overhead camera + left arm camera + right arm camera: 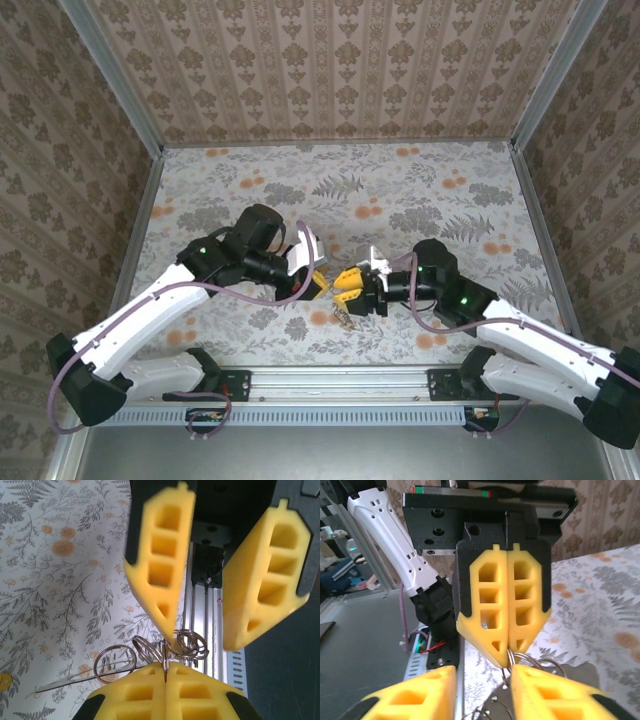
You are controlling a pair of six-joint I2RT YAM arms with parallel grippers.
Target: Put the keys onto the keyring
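Keyring [165, 652]: a tangle of thin wire loops, hanging in the air between my two claws and above the surface [60, 605], close to its near edge. One loop ran straight into the seam of my left claw [165, 670].

Left claw: fingers pressed together, pinching that single loop at the very tips. The rest of the loops dangled free.

Right claw [483, 675]: fingers partly open, nothing between them but air and the loops. In the left wrist view, one fingertip [167, 627] stood just above the tangle. I could not tell if it touched.

Key: I could not pick it out with confidence. A small yellow spot [3, 681] on the surface at the edge of the left wrist view may have been its head. Neither claw held it.

Risks, as judged:
- The pinch was on thin wire at the fingertips only. A nudge from the right fingertip could twist or pull the loop out, and the keyring would drop.
- A drop here would land beside the rail [200, 615], where thin loops could catch in a slot and be hard to pick up.
- The loops overlapped. Closing the right claw could trap several at once, or the wrong one, leaving no open end for a key.
- The two claws were tip to tip. A small misjudged advance could knock finger against finger and jolt the hold.
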